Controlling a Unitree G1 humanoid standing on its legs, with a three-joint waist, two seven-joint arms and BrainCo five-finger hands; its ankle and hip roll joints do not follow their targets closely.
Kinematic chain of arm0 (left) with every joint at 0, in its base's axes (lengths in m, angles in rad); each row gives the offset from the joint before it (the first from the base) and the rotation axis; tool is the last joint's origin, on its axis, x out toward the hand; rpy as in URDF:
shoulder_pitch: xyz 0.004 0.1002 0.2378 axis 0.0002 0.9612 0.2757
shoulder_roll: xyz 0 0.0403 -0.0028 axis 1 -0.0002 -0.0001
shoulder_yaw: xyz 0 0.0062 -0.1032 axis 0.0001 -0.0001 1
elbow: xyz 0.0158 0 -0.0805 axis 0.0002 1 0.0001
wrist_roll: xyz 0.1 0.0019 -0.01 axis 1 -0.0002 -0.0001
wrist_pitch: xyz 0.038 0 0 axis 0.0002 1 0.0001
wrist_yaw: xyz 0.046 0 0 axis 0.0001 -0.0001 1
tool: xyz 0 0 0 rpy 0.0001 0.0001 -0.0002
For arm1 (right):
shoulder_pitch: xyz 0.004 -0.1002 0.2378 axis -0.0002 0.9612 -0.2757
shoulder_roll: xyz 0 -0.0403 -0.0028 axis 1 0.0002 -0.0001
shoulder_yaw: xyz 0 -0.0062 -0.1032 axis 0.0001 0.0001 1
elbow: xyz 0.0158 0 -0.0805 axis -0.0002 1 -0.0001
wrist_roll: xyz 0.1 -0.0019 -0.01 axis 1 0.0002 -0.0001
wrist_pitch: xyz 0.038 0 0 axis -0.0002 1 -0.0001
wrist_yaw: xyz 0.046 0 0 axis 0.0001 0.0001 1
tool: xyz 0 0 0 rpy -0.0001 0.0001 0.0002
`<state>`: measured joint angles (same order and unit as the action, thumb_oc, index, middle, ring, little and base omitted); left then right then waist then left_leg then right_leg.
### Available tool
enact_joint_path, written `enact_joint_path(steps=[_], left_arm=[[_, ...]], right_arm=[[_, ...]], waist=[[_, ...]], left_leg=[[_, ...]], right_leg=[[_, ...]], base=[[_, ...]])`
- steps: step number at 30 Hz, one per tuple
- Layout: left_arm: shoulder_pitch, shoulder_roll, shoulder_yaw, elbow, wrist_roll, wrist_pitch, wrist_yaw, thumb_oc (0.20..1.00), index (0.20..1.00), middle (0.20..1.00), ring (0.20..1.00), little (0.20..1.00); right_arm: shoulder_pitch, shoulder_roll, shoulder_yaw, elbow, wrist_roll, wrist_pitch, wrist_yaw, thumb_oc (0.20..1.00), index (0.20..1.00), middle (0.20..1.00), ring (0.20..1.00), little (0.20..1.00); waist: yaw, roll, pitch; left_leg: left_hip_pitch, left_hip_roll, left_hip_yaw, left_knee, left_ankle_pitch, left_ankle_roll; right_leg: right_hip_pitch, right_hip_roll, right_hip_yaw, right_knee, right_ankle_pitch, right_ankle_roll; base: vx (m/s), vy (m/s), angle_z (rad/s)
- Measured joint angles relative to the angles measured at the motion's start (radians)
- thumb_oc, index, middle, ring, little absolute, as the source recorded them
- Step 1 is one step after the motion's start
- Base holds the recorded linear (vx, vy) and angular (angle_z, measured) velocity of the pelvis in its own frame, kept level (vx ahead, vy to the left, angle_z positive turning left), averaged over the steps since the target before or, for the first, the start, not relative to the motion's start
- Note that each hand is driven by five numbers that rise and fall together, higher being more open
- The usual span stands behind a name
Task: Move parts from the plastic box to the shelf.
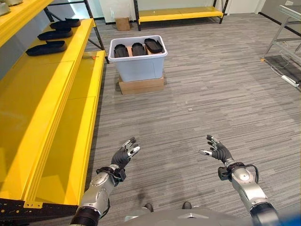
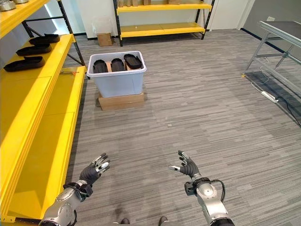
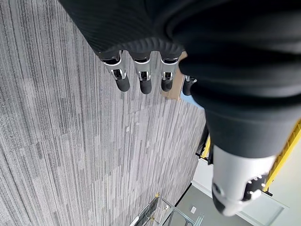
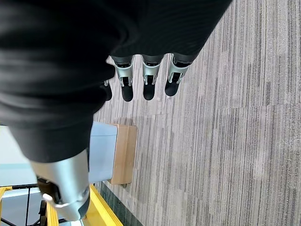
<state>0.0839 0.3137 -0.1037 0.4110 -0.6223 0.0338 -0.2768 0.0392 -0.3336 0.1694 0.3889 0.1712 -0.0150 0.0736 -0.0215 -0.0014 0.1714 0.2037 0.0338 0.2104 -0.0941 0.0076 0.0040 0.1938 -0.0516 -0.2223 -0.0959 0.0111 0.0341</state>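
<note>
The box (image 1: pixel 138 63) with black parts (image 1: pixel 138 48) stands well ahead of me; my left hand (image 1: pixel 125 155) and right hand (image 1: pixel 217 150) hang empty, fingers relaxed, about equally far.

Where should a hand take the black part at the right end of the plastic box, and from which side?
Probably from above, fingers across the raised upper end of that black part. It leans tilted over the plastic box's right rim, so that end stands clear, while the other parts crowd its left. Both hands are empty and open.

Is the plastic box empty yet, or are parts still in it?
Not empty. The plastic box holds three black parts standing side by side; three more parts lie on the yellow shelf.
</note>
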Motion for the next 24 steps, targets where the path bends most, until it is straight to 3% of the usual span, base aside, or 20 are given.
enact_joint_path(steps=[8, 17, 21, 24], left_arm=[[0.007, -0.027, 0.017, 0.003, -0.063, 0.006, 0.015, 1.000, 1.000, 1.000, 1.000, 1.000], [0.012, -0.027, 0.016, 0.003, -0.062, 0.006, -0.006, 1.000, 1.000, 1.000, 1.000, 1.000], [0.012, -0.027, 0.020, 0.005, -0.063, 0.003, -0.001, 1.000, 1.000, 1.000, 1.000, 1.000], [-0.011, -0.027, 0.013, 0.046, -0.051, -0.002, -0.002, 1.000, 1.000, 1.000, 1.000, 1.000]], right_arm=[[0.000, -0.001, 0.005, -0.009, 0.001, -0.015, 0.074, 1.000, 1.000, 1.000, 1.000, 1.000], [0.000, 0.000, 0.027, -0.009, 0.002, -0.015, 0.075, 1.000, 1.000, 1.000, 1.000, 1.000], [0.002, 0.000, 0.026, -0.009, 0.001, -0.015, 0.072, 1.000, 1.000, 1.000, 1.000, 1.000], [0.005, -0.001, 0.019, -0.008, 0.001, -0.015, 0.053, 1.000, 1.000, 1.000, 1.000, 1.000]], waist=[[0.002, 0.004, -0.003], [0.001, 0.006, -0.016], [-0.016, 0.008, -0.028], [-0.033, 0.008, -0.025]], left_leg=[[0.000, 0.000, -0.001, 0.000, 0.000, 0.000], [0.004, -0.004, -0.003, -0.005, 0.000, 0.000], [-0.001, -0.014, -0.004, -0.005, -0.006, 0.010], [-0.003, -0.030, -0.002, -0.005, -0.014, 0.030]], right_leg=[[0.001, 0.000, -0.001, 0.003, 0.001, -0.001], [0.007, -0.004, -0.003, 0.004, 0.002, -0.002], [0.009, -0.013, -0.005, 0.004, 0.002, 0.001], [-0.020, -0.033, -0.004, 0.067, -0.018, 0.021]], base=[[0.00, 0.014, 0.00], [0.02, 0.109, 0.01], [0.00, 0.197, 0.02], [-0.04, 0.193, 0.02]])
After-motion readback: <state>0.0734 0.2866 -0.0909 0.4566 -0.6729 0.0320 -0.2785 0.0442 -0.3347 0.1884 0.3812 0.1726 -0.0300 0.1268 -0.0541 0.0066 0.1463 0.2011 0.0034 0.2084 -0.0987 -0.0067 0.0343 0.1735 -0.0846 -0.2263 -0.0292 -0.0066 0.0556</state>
